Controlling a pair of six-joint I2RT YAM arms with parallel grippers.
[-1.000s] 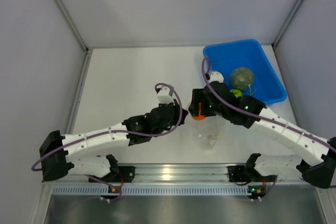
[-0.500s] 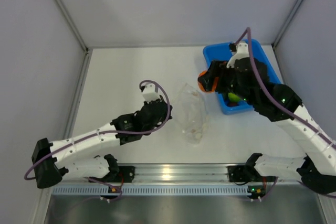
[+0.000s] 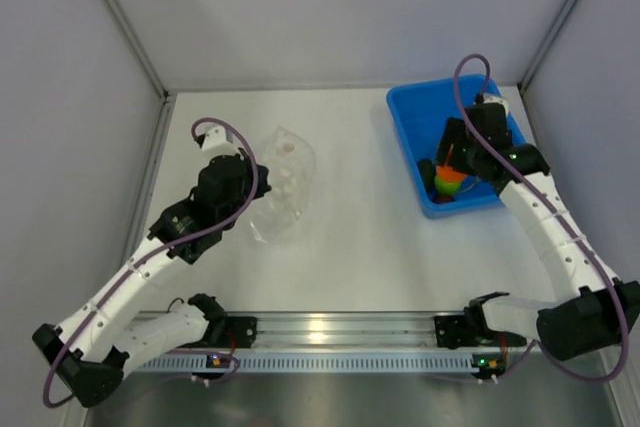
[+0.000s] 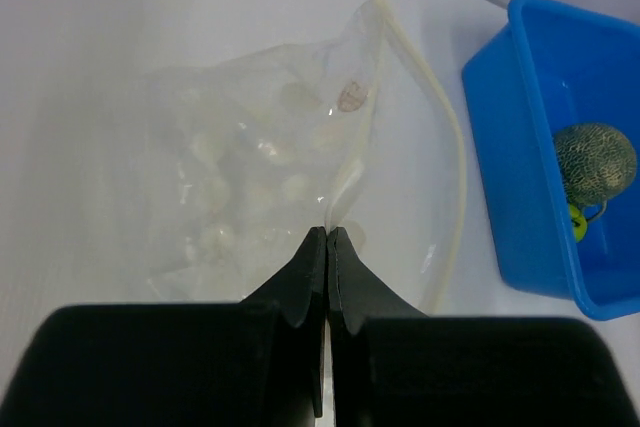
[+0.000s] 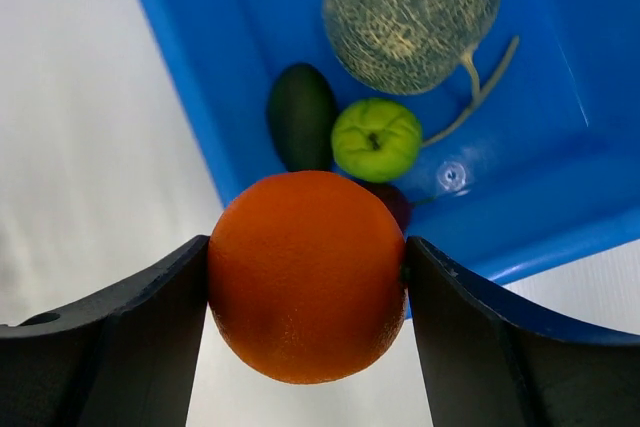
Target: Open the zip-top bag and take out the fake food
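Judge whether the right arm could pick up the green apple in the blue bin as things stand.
Probably not yet: the right pincer is full, shut on the orange. The green apple lies uncovered in the blue bin close by, so only that load blocks a grasp.

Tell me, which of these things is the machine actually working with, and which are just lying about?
In the job: zip-top bag, orange, melon, green apple, dark green piece, blue bin.
Just there: metal rail.
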